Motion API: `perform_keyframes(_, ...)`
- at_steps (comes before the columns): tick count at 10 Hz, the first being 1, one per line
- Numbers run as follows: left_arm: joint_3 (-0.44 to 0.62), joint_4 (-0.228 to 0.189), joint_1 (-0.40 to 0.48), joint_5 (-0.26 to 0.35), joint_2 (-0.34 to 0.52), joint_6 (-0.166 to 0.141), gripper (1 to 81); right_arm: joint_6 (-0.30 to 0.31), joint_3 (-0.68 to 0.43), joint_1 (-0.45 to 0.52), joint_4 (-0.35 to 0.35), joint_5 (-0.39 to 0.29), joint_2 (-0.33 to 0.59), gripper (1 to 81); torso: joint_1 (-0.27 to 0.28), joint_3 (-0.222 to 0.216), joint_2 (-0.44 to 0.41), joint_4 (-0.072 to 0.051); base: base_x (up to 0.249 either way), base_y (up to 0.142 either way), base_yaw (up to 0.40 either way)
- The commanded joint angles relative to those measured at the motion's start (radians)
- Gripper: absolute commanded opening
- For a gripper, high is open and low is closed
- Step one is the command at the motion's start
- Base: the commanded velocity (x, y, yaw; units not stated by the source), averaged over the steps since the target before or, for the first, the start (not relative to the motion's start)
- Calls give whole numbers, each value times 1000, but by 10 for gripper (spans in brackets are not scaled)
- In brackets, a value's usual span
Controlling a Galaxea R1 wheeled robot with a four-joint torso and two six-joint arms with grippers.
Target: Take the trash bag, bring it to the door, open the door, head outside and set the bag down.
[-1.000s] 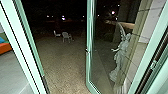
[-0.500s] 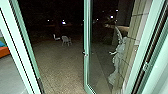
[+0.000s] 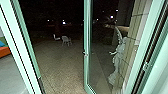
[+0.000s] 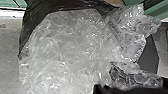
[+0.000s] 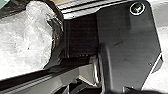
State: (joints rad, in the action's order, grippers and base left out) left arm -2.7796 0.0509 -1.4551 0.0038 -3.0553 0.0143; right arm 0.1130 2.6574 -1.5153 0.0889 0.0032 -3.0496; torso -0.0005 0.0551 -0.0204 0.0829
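- Trash bag: dark plastic, bulky, right by the L gripper, also near the R gripper.
- Clear bubbly plastic fills the bag's mouth, crumpled & shiny; some of it juts past the dark rim, w/ a bit just beside the L gripper.
- L gripper: can't tell if it's clenched on the bag or released; its grip is hidden.
- R gripper: same, can't tell if it has hold of anything.
- Grey floor lies past the bag, on the side away from the L gripper.
- Glass door, pale green frame, stands open ahead of both grippers; its handle is about halfway up the free edge.
- Doorpost, also pale green, is ahead & to the L of the grippers; the way out is btwn it & the door.
- Yard, paved, lies ahead thru the gap; dark farther off, w/ a few small lights.
- Pale chair is out there, well apart from the grippers; white item beside it, too blurry to ID.
- White statue, upright, arm out, is ahead & R of the grippers, showing in the door's glass, near a wall.
- Orange seat w/ blue cushion is off to the grippers' L, past the doorpost.
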Motion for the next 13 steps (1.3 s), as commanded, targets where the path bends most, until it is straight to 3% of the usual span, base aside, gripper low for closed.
perform_keyframes(1, -2, -9, 54, 56, 1, 3, 10, 1, -8, 49, -5, -54, -10, 811, 1, 0, 0, 0, 0, 0, 0)
perform_keyframes(6, -2, -6, 54, 56, 2, 3, 10, 1, -8, 51, -6, -54, -14, 811, 1, 0, 0, 0, 14, 0, 0)
perform_keyframes(13, -2, -6, 54, 54, 4, 3, 10, 1, -7, 49, -5, -54, -16, 811, 1, 0, 0, 0, 117, 0, 0)
